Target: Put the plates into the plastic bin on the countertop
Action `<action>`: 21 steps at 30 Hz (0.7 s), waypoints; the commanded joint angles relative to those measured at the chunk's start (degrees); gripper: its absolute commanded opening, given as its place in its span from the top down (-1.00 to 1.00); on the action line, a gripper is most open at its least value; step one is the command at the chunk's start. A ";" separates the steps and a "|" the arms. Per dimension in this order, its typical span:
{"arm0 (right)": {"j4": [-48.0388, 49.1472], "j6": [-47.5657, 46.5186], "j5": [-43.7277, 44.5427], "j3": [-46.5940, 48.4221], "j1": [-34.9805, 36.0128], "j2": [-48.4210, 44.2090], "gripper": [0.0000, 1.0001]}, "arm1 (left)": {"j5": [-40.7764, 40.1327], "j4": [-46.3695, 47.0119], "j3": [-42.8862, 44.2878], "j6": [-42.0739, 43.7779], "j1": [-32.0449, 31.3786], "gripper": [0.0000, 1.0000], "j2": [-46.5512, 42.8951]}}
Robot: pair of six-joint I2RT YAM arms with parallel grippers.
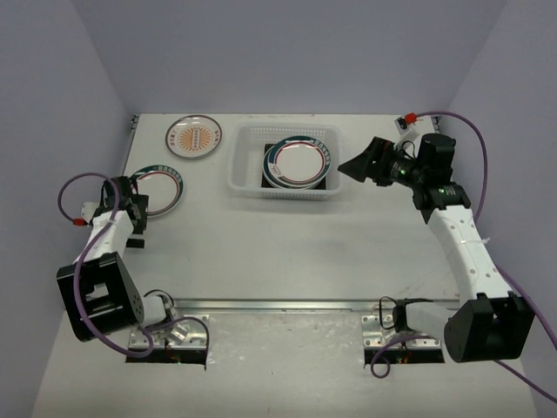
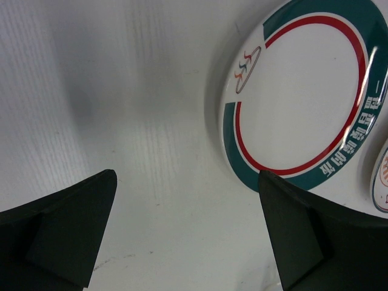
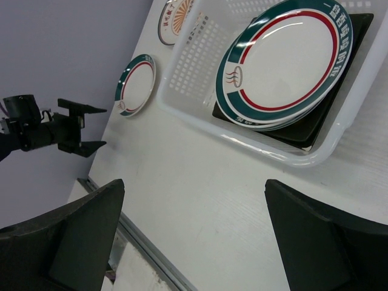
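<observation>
The left hand hung low over the worktop, open and empty, with only bare surface between its fingers. The teal-ring plate lay flat just ahead of it, off toward the right finger. The plate's near rim came close to that fingertip but was not between the two. Being round, the plate had no long axis to line up with. The rim was the only part it offered for a pinch, so I judged the hand had to move forward and to its right until the fingers straddled that edge.

The orange plate lay farther back, apart from the hand and near the left end of the bin. The bin stood at the back middle of the worktop and held a stack. This was round teal-and-red plates on top of a dark square plate. From the teal-ring plate, the bin lay to the right and somewhat back.

The right hand was also open and empty. It sat just beside the bin's right end and faced across it. The bin stood between it and both loose plates, so the left arm was clearly the nearer one for either.
</observation>
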 commanded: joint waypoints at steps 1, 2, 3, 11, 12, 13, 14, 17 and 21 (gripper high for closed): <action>3.56 -0.21 -3.34 -0.20 -0.29 -0.32 -0.98 | 3.42 11.86 -1.06 -2.30 0.62 -1.00 0.45; 3.69 -0.26 -3.68 -0.35 -0.26 -0.22 -0.98 | 4.29 13.42 -1.37 -2.07 0.73 -1.00 1.72; 3.84 -0.29 -4.00 -0.49 -0.22 -0.11 -0.97 | 5.18 14.89 -1.62 -1.85 0.81 -1.00 2.94; 4.75 -0.43 -4.62 -0.84 -0.29 0.36 -0.98 | 6.03 21.75 -3.08 -3.20 0.76 -0.79 12.35; 4.99 -0.32 -4.62 -0.84 -0.31 0.50 -0.98 | 5.90 22.82 -3.25 -3.12 0.78 -0.61 13.38; 5.10 -0.29 -4.64 -0.86 -0.36 0.54 -0.98 | 6.05 23.50 -3.19 -3.01 0.85 -0.49 14.17; 5.30 -0.21 -4.71 -0.96 -0.29 0.50 -0.98 | 6.12 24.01 -2.83 -2.82 0.83 -0.42 15.18; 6.67 0.31 -5.24 -1.54 -0.38 0.56 -0.98 | 6.40 23.90 -1.15 -2.63 0.94 0.07 19.13; 8.26 0.39 -5.35 -2.25 -0.38 -0.01 -0.98 | 7.19 25.64 -1.53 -2.98 1.20 0.56 22.09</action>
